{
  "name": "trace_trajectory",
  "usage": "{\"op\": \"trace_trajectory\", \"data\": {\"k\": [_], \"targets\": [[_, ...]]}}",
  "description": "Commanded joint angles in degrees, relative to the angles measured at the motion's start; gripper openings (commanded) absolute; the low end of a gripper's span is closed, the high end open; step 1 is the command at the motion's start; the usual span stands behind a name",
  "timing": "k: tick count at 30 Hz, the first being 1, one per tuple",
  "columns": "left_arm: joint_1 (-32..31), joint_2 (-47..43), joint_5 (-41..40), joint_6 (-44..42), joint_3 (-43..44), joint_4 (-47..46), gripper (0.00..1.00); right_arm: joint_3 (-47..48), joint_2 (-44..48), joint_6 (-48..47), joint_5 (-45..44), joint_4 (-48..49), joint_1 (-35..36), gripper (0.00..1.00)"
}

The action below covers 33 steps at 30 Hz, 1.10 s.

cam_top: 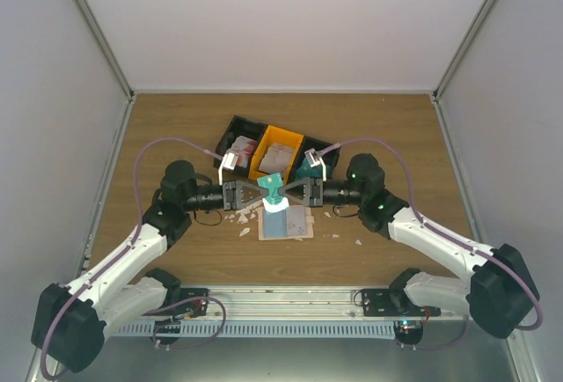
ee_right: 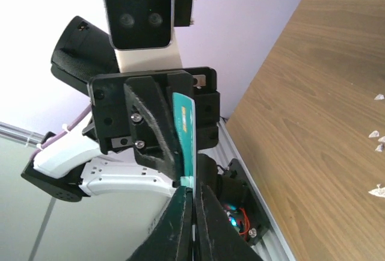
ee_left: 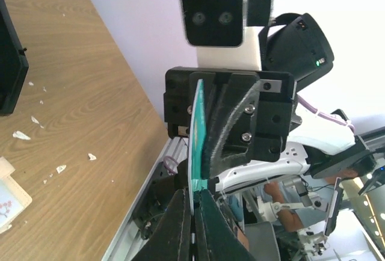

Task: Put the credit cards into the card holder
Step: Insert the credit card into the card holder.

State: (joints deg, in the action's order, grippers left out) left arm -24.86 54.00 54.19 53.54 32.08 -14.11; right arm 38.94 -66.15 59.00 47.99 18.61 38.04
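A teal credit card point(cam_top: 274, 188) is held upright in the air between my two grippers, which face each other over the middle of the table. My left gripper point(cam_top: 262, 191) is shut on its left edge and my right gripper point(cam_top: 288, 191) is shut on its right edge. In the left wrist view the card point(ee_left: 197, 132) stands edge-on between my fingers point(ee_left: 180, 219). It stands the same way in the right wrist view point(ee_right: 185, 132). The open beige card holder point(cam_top: 302, 223) lies flat just below, with a pale blue card point(cam_top: 274, 223) on its left half.
Joined black and orange bins point(cam_top: 280, 140) with more cards stand behind the grippers. Small white scraps point(cam_top: 239, 217) lie around the holder and to the right point(cam_top: 359, 242). A corner of the black bin point(ee_left: 11, 68) shows in the left wrist view.
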Motion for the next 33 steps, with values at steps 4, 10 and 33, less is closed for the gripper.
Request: {"op": "trace_trajectory", "data": {"k": [4,10,33], "targets": [[-0.2,0.9,-3.3,-1.7,-0.7,1.3,0.12,-0.9,1.4,-1.7,-2.3,3.6,1.2,0.00],[-0.2,2.7,-17.8,-9.5,0.7,14.3,0.67,0.1,1.1,-8.4,-13.6,-10.6,0.9,0.00],[-0.3,27.8,-18.7,-19.0,-0.3,21.9,0.48,-12.3,-18.2,-6.1,-23.2,-0.4,0.7,0.01]]}}
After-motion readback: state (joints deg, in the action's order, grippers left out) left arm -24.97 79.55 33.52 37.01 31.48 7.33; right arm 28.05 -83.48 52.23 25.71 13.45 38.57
